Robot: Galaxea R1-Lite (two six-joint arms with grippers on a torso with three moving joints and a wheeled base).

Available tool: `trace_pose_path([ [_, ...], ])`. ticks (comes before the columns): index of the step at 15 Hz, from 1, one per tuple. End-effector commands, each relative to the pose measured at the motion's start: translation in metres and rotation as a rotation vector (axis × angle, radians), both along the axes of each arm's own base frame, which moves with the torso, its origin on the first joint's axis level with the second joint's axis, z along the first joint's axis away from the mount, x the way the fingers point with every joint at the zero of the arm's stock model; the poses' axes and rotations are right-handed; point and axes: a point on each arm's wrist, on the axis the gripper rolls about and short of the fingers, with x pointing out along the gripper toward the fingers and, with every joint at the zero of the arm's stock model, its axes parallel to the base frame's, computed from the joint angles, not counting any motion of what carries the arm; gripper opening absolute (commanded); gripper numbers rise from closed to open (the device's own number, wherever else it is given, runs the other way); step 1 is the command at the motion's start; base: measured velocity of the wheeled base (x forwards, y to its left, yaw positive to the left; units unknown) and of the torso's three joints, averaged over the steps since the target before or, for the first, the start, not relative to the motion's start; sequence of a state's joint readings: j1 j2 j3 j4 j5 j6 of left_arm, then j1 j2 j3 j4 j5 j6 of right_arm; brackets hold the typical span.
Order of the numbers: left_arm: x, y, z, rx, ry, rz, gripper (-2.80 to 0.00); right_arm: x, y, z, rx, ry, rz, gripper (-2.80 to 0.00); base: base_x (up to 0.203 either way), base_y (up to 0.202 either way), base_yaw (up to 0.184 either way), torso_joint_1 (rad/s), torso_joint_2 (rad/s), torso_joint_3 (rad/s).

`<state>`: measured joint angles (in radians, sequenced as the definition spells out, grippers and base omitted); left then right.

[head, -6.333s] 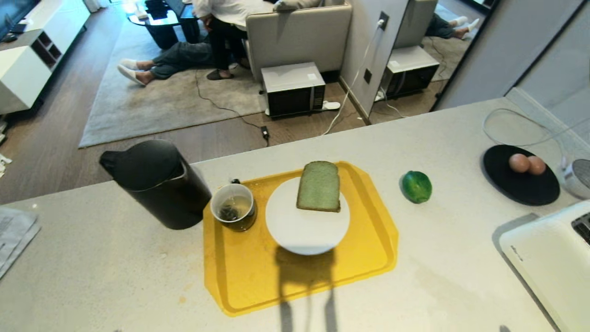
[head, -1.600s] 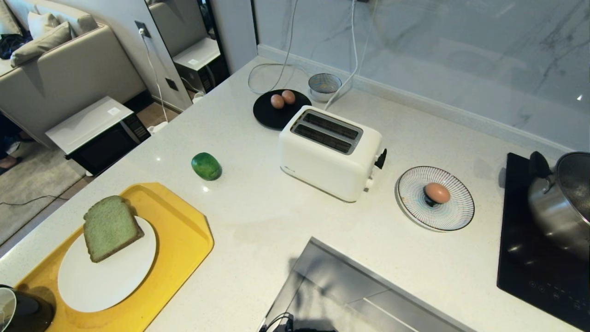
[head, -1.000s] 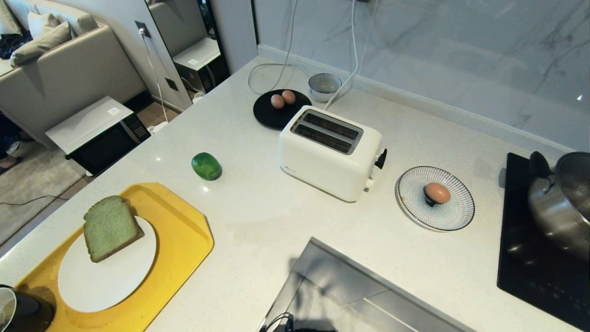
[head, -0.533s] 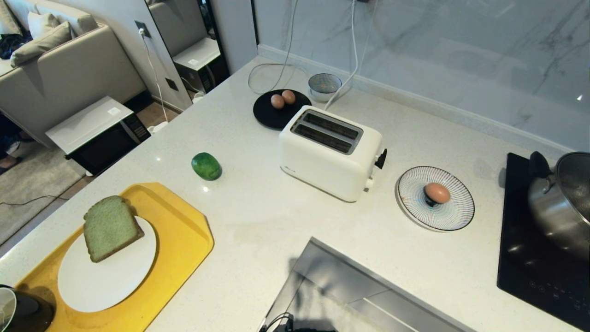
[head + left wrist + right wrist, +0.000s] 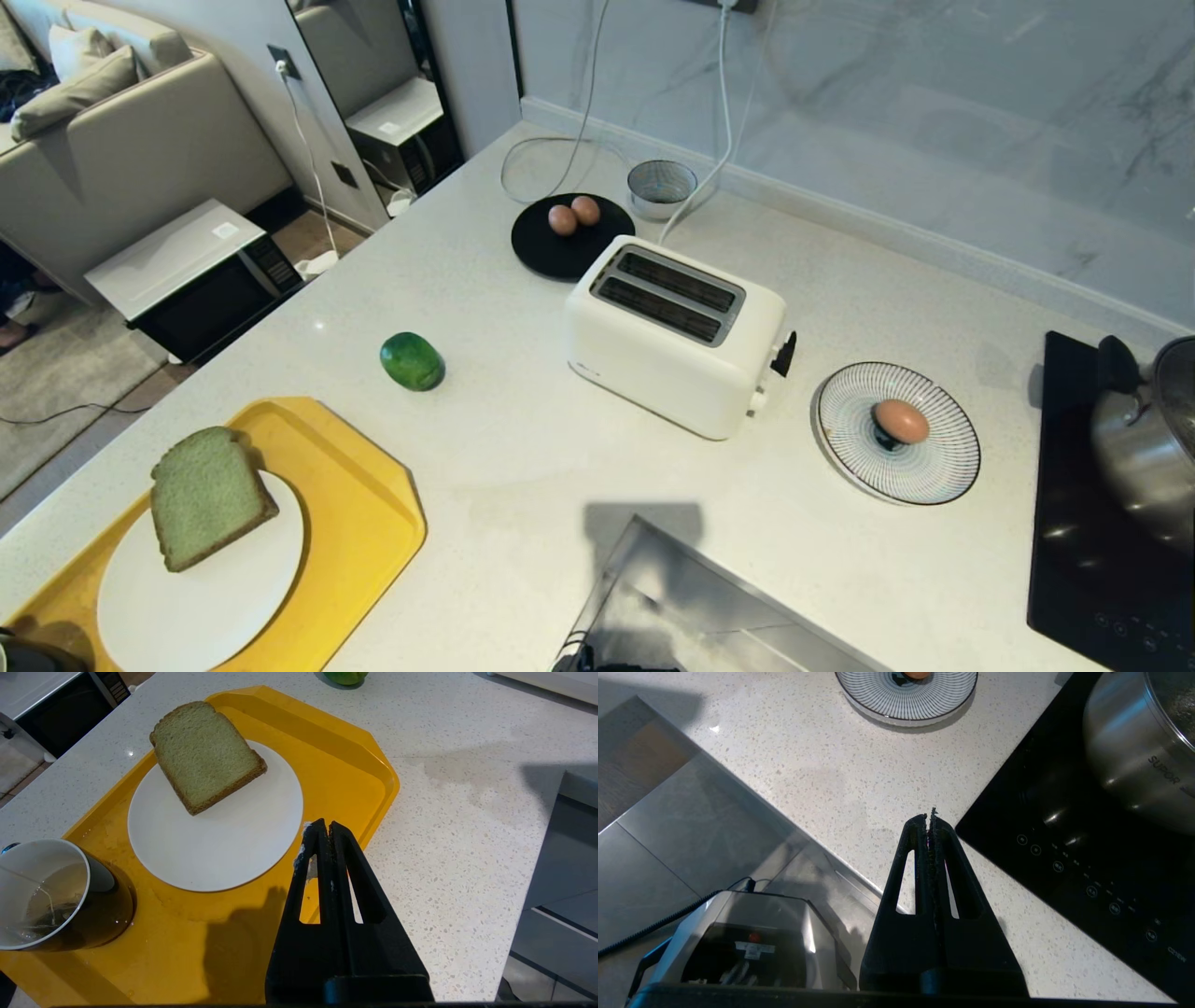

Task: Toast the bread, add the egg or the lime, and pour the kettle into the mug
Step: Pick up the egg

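View shift: against half a second ago my whole head picture slides a little down; that is my camera moving, not the things, which keep their places relative to one another.
Against the oldest frame: I then faced the tray head-on with the kettle beside it; I now look across the table (image 5: pixel 523 467) at the toaster (image 5: pixel 674 331) and the hob.
Bread (image 5: pixel 207 495): flat on the white plate (image 5: pixel 224 597), overhanging its far rim, on the yellow tray (image 5: pixel 373 504); not yet toasted, I judge.
Lime (image 5: pixel 412 360): on the bare table, between tray and toaster, touching neither.
Egg (image 5: pixel 900 420): in the striped dish (image 5: pixel 943 467), just past the toaster's lever end; two more eggs (image 5: pixel 573 216) on the black plate (image 5: pixel 546 252) behind the toaster.
Mug (image 5: pixel 56 896): on the tray near the white plate, pale liquid and a tea bag inside.
Kettle: barely in my left wrist view now.
Left gripper (image 5: pixel 323 829): clenched on nothing, hanging over the tray edge beside the white plate.
Right gripper (image 5: pixel 929 818): clenched on nothing, over bare table beside the black hob (image 5: pixel 1087 858), pot (image 5: pixel 1134 751) near.
Meaning: I judge I am repositioning for the toaster step; no task thing is handled yet.
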<state>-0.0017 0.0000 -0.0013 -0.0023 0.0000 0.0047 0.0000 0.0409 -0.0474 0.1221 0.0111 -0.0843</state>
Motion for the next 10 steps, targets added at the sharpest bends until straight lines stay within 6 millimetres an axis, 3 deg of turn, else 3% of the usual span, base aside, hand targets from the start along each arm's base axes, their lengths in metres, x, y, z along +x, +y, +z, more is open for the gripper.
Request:
trace_pose_path([
  [1,0.0,0.0,0.0,0.0,0.002,0.0,-2.8,0.0,0.0,0.0,-0.001,0.001,0.001,-2.8,0.0,0.0,0.0,0.0,0.0,0.0],
  [4,0.0,0.0,0.0,0.0,0.002,0.0,-2.8,0.0,0.0,0.001,-0.001,0.002,-0.006,-2.8,0.0,0.0,0.0,0.0,0.0,0.0],
  [6,0.0,0.0,0.0,0.0,0.001,0.0,-2.8,0.001,0.0,0.016,0.002,0.052,-0.006,-2.8,0.0,0.0,0.0,0.0,0.0,0.0],
  [8,0.0,0.0,0.0,0.0,0.001,0.0,-2.8,0.017,0.0,0.052,0.036,0.151,-0.011,-2.8,0.0,0.0,0.0,0.0,0.0,0.0],
  [10,0.0,0.0,0.0,0.0,0.001,0.0,-2.8,0.052,0.0,0.1,0.085,0.241,-0.022,-2.8,0.0,0.0,0.0,0.0,0.0,0.0],
])
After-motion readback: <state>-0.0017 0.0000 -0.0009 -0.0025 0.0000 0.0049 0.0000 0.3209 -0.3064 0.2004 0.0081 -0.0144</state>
